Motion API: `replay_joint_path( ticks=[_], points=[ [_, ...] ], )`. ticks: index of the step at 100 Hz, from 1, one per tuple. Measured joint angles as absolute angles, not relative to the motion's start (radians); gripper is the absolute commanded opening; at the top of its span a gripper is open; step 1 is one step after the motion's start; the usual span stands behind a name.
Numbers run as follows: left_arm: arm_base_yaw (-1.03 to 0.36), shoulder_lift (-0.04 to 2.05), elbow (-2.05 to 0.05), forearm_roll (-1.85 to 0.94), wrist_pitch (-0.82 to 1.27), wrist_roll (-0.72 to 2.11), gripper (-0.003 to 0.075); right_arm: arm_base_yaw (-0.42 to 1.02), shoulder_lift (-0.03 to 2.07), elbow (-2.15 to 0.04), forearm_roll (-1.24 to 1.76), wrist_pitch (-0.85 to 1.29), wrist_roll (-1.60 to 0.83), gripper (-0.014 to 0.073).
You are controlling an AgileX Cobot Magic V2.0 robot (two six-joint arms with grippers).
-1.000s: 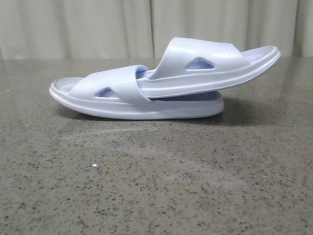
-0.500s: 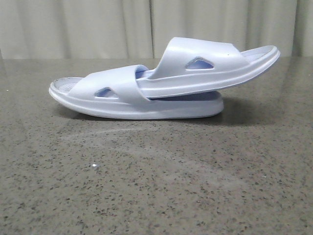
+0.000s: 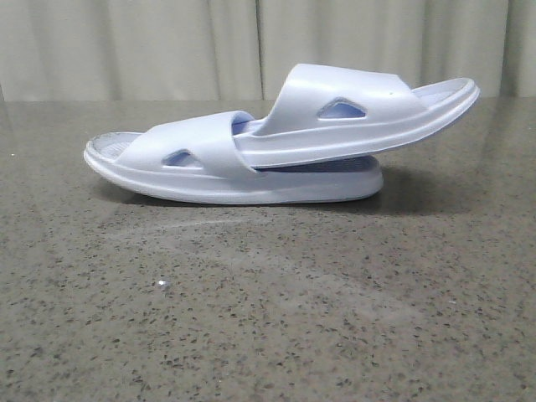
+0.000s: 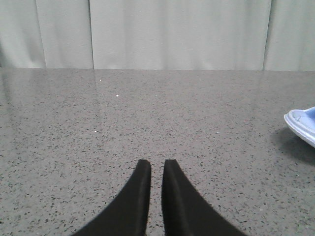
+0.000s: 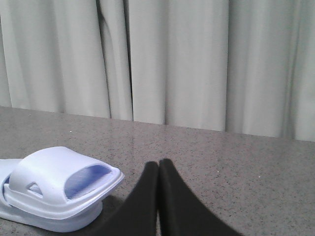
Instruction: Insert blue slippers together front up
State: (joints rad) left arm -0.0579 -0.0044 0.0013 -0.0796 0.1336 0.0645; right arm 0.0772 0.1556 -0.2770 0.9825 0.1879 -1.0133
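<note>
The blue slippers lie nested on the grey speckled table in the front view. The lower slipper [image 3: 209, 180] rests flat. The upper slipper [image 3: 352, 117] has one end pushed under the lower one's strap, and its other end tilts up to the right. Neither gripper shows in the front view. My left gripper [image 4: 157, 164] hovers over bare table with a narrow gap between its fingers and nothing in it; one slipper end [image 4: 302, 123] sits far off to the side. My right gripper [image 5: 158, 164] is shut and empty, beside the raised end of the upper slipper [image 5: 49, 182].
The tabletop [image 3: 268, 318] stretches wide in front of the slippers. A pale pleated curtain [image 3: 167, 46] hangs behind the table's far edge. A small white speck [image 3: 160, 285] lies on the table in front of the slippers.
</note>
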Motion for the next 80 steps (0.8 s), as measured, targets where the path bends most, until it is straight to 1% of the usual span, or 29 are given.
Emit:
replay_joint_path(
  ticks=[30,39,50,51,69,80],
  points=[
    [-0.058,-0.004,0.001,-0.08,0.134,0.065,0.0016,0.077,0.156,-0.277,0.982,0.188,-1.013,-0.0107],
    [-0.058,-0.004,0.001,-0.08,0.134,0.065,0.0016,0.077,0.156,-0.277,0.917,0.188,-0.971,-0.0107],
    [-0.058,-0.004,0.001,-0.08,0.134,0.065,0.0016,0.077,0.156,-0.277,0.73,0.192,-0.77,-0.0107],
    [-0.058,-0.004,0.001,-0.08,0.134,0.065,0.0016,0.077,0.156,-0.277,0.702,0.193,-0.721,-0.0107],
    [-0.058,-0.004,0.001,-0.08,0.134,0.065,0.0016,0.077,0.156,-0.25,0.316,0.196,-0.309,-0.0107],
    [-0.058,-0.004,0.001,-0.08,0.134,0.065,0.0016,0.077,0.153,-0.199,0.1,0.158,-0.054,-0.0107]
  ],
)
